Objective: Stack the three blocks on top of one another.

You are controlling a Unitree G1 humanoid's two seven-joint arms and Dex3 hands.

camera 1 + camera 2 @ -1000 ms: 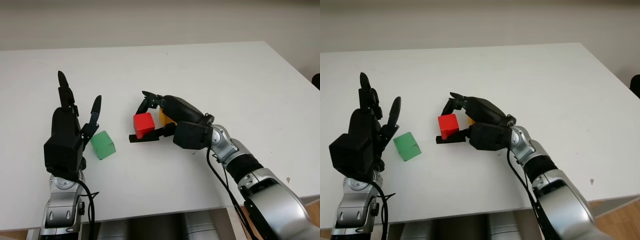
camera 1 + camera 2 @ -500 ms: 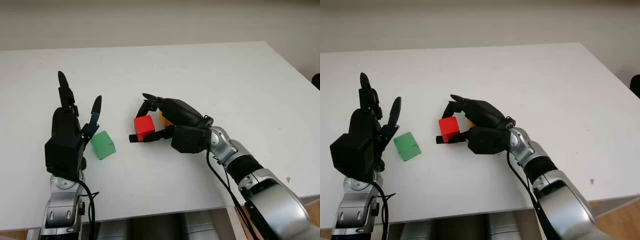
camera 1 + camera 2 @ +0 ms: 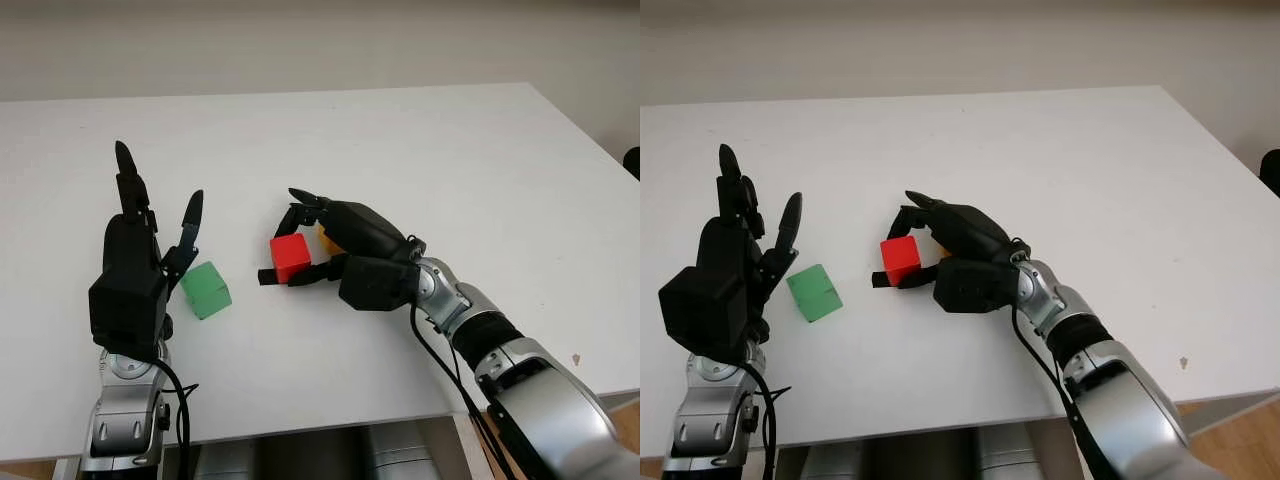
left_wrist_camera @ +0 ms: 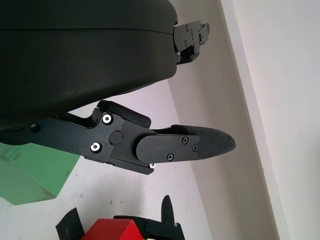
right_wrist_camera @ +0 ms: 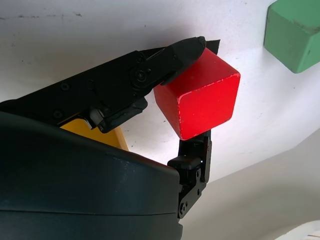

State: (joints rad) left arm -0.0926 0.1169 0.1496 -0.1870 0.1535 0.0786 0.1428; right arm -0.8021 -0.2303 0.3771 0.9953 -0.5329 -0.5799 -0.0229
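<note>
My right hand [image 3: 283, 240] is shut on the red block [image 3: 291, 257] near the middle of the white table [image 3: 450, 150], thumb on its near side and fingers [image 5: 175, 55] over its far top edge. The red block [image 5: 197, 100] sits tilted in the grip. The yellow block [image 3: 327, 240] lies just behind it, mostly covered by my right palm. The green block [image 3: 206, 289] lies on the table to the left of the red one, about a block's width away. My left hand [image 3: 155, 200] is open, raised upright just left of the green block, not touching it.
The table's front edge [image 3: 300, 420] runs close below both arms. Bare white surface stretches behind and to the right of the blocks. A dark object [image 3: 632, 160] shows past the table's right edge.
My right hand has shifted slightly toward the front edge with the red block in it. The left hand and the green block have not moved.
</note>
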